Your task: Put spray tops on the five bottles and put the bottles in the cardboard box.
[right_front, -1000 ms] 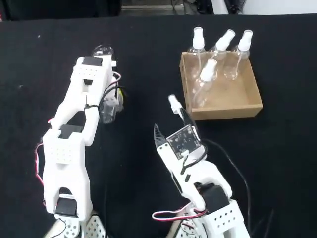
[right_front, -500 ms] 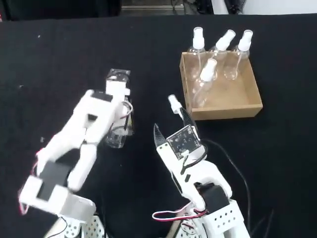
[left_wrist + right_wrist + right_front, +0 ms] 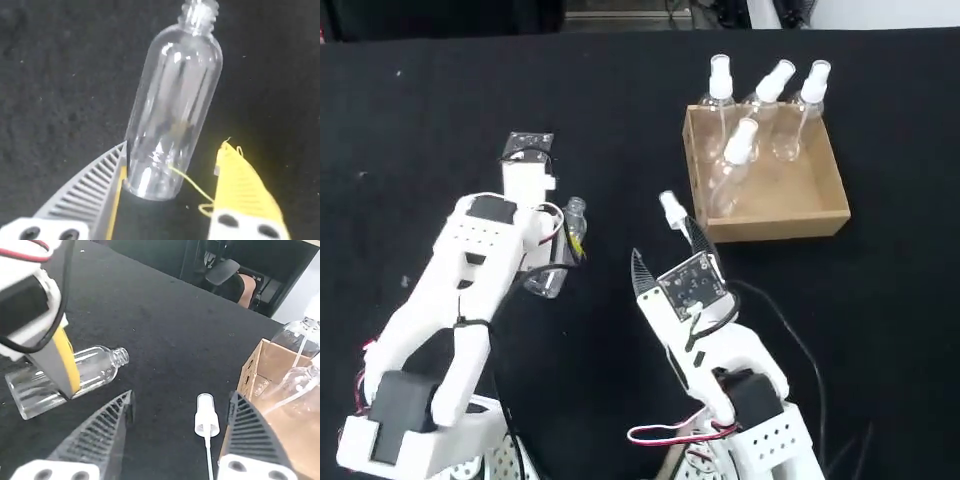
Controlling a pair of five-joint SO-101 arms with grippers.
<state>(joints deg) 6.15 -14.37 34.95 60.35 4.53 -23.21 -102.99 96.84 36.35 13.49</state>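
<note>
1. Holding four clear plastic bottles (image 3: 732, 170) capped with white spray tops, the cardboard box (image 3: 775, 228) sat on the black table (image 3: 420, 100).
2. A fifth bottle (image 3: 172, 110), uncapped, lay on its side between the parted fingers of the left gripper (image 3: 174, 147).
3. A loose spray top (image 3: 206, 415) lay beside the box, just ahead of the right gripper (image 3: 182, 396), its ribbed jaws spread.

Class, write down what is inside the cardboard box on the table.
Four clear bottles with white spray tops sit inside the cardboard box. Bare brown floor shows toward its near side; the floor beneath the bottles is covered.
</note>
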